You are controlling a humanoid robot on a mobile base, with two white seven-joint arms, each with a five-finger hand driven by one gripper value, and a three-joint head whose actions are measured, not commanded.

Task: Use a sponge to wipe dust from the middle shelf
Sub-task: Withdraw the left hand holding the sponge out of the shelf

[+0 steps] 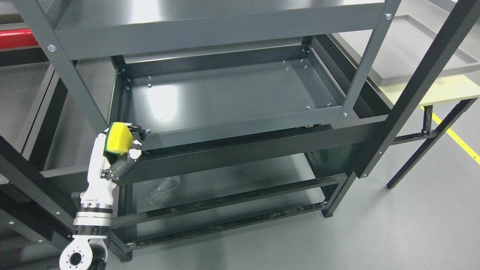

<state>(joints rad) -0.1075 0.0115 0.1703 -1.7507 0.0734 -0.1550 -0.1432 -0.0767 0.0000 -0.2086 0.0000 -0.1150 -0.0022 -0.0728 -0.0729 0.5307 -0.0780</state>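
A yellow sponge (118, 139) with a green scouring side is held in my left hand (120, 147), whose fingers are shut around it. The hand is raised at the front left corner of the dark grey middle shelf (225, 93), just outside its front lip (243, 129). The sponge sits level with that lip and is not touching the shelf floor. The shelf floor is bare metal with a bright glare patch near its left half. My right arm does not show.
The top shelf (210, 26) overhangs the middle one. A crumpled clear plastic bag (162, 188) lies on the lower shelf. A black frame post (416, 90) slants down at the right, beside a yellow-topped table (442, 92). Grey floor (393, 232) spreads at the lower right.
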